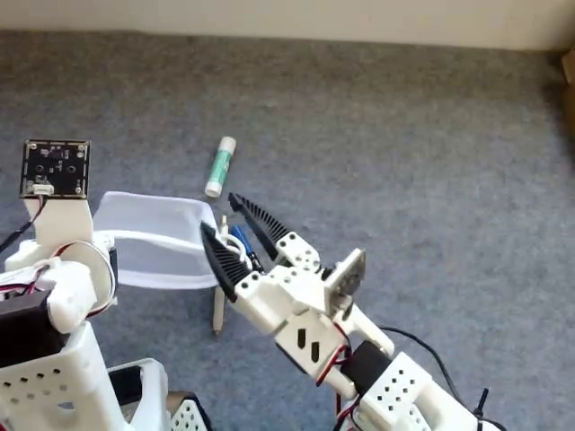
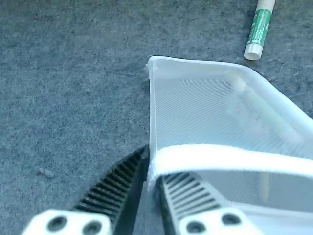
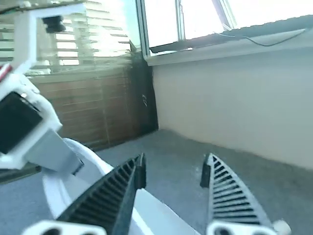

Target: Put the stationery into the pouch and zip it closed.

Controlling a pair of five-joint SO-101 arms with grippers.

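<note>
While my left tool (image 2: pixel 152 169) pinches the rim of the white mesh pouch (image 2: pixel 205 107), my right tool (image 3: pixel 174 164) hangs open by its mouth. I'd prop that mouth wide, then grab the green-white glue stick (image 1: pixel 220 166) just beside it.

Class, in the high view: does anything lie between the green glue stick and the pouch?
Nothing visible does. The glue stick lies on bare carpet just off a corner of the pouch. The right gripper, jaws open, is beside that gap, not in it.
</note>
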